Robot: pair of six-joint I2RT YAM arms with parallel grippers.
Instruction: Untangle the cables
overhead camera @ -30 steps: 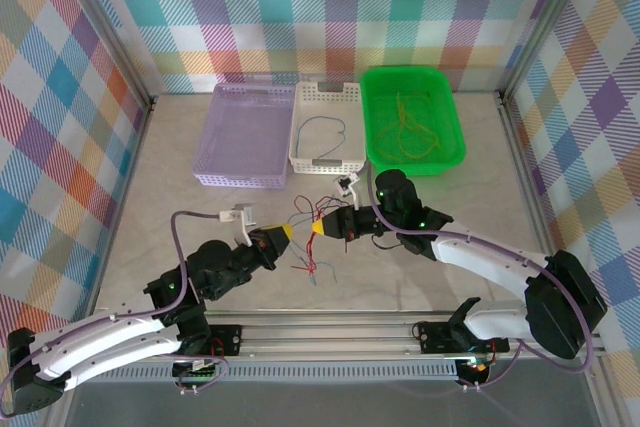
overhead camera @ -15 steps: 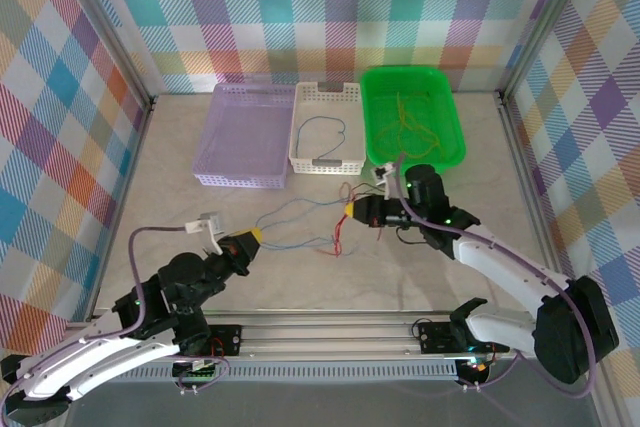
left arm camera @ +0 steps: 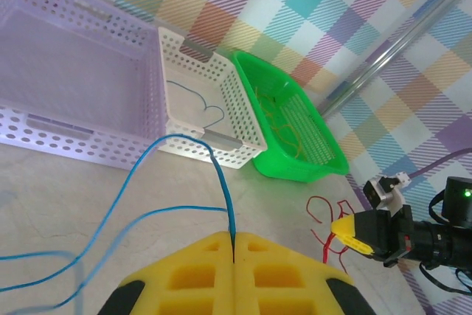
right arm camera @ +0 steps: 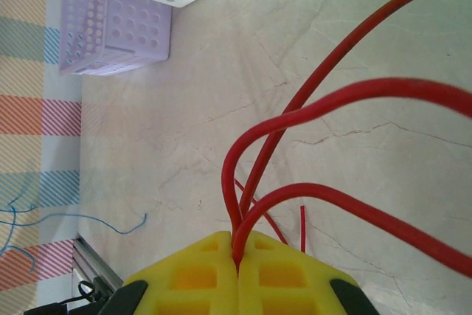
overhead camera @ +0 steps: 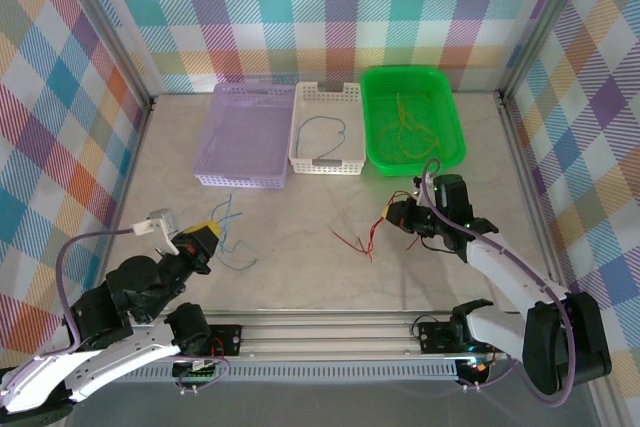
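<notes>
The left fingers (left arm camera: 233, 257), yellow blocks moulded with square pockets, are pressed together on a thin blue cable (left arm camera: 215, 175). Its glossy strand arcs up from the seam, and its loose loops lie on the pale marbled desk (overhead camera: 300, 277), in front of the white basket (overhead camera: 325, 163) and off to its left. The right fingers (right arm camera: 237, 254), matching yellow blocks, are clamped on smooth red cables (right arm camera: 310, 108) that spring out in stiff loops. Their free ends rest in front of the white basket, slightly right. Inside that perforated basket curls a blue-grey cable (overhead camera: 325, 118). A lilac perforated basket (overhead camera: 245, 132) stands left of it. On its right, a green basket (overhead camera: 405, 71) holds yellow and orange cables (overhead camera: 405, 122).
</notes>
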